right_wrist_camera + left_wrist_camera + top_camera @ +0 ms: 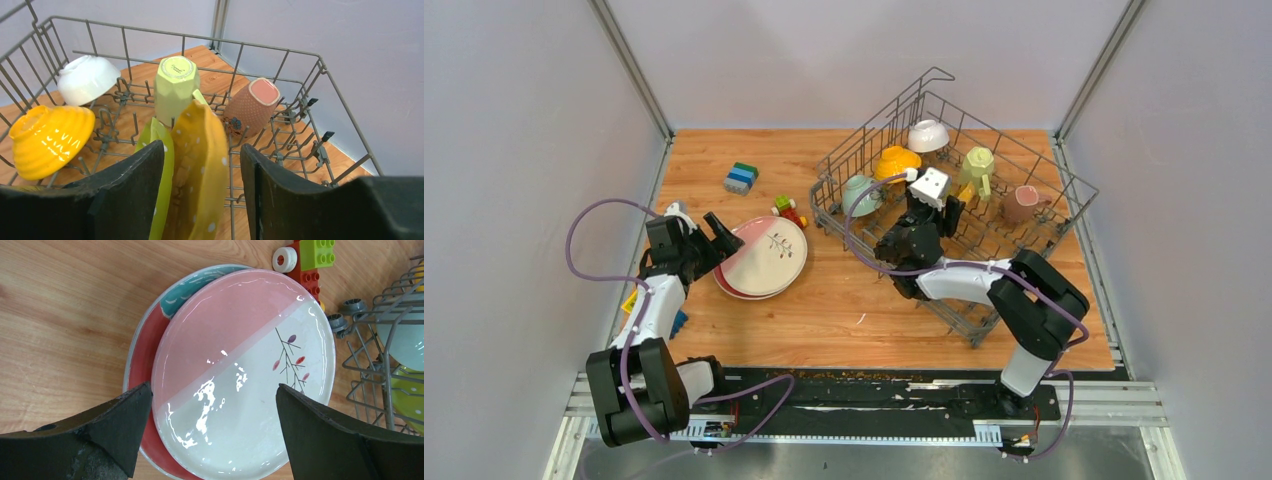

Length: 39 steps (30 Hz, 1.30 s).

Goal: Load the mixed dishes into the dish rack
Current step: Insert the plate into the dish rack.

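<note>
Leftward, the left gripper (214, 392) hung with jaws spread wide above a pink-and-white plate (240, 365) stacked on a red plate (142, 355) on the table (844, 300). Rightward, inside the dish rack (280, 145), the right gripper's (202, 150) jaws stood apart either side of a yellow dotted plate (200, 125), upright beside a lime-green plate (165, 190).

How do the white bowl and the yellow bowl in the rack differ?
The white bowl looks plain-sided; the yellow bowl is clearly ribbed. The white bowl sits farther back in the right wrist view, the yellow bowl nearer and lower left. Both rest tipped, bases up, on the tines of the dish rack.
</note>
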Available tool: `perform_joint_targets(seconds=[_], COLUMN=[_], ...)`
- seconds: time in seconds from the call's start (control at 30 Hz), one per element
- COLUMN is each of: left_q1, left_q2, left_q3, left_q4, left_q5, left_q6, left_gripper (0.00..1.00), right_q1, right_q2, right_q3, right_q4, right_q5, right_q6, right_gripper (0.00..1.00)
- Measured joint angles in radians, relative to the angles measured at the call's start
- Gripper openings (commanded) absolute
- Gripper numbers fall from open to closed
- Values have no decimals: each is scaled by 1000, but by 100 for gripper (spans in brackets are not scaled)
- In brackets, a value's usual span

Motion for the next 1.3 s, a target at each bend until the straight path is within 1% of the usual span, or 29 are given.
perform_joint_targets(seconds=[0.4, 0.5, 0.67, 0.77, 0.87, 0.97, 1.03, 1.1, 1.17, 1.3], left_q1=[0, 0, 0, 0, 0, 0, 0, 0, 0, 0], left_q2=[14, 14, 15, 16, 16, 16, 16, 16, 16, 16], left_q3=[0, 0, 0, 0, 0, 0, 0, 0, 0, 0], left_q4=[0, 1, 0, 0, 0, 0, 2, 5, 11, 15], left_q5=[0, 0, -4, -9, -12, -12, -11, -6, 1, 8], left_q6=[0, 1, 0, 0, 0, 0, -2, -4, -7, -8], left_gripper=[100, 100, 100, 100, 100, 100, 100, 100, 100, 100], right_q1=[27, 40, 51, 52, 35, -35, -74, -100, -113, -115], right_q2=[-96, -147, -277, -340, -383, -386, -380, -377, -373, -365], right_q3=[3, 9, 9, 7, -8, -10, -10, -9, -7, -8], right_q4=[27, 27, 34, 37, 40, 41, 40, 41, 41, 41], right_q5=[-6, -7, -14, -25, -42, -47, -47, -50, -63, -127], right_q6=[-53, -77, -117, -134, -152, -214, -256, -291, -318, -332], right_gripper=[60, 60, 61, 57, 56, 58, 64, 73, 75, 85])
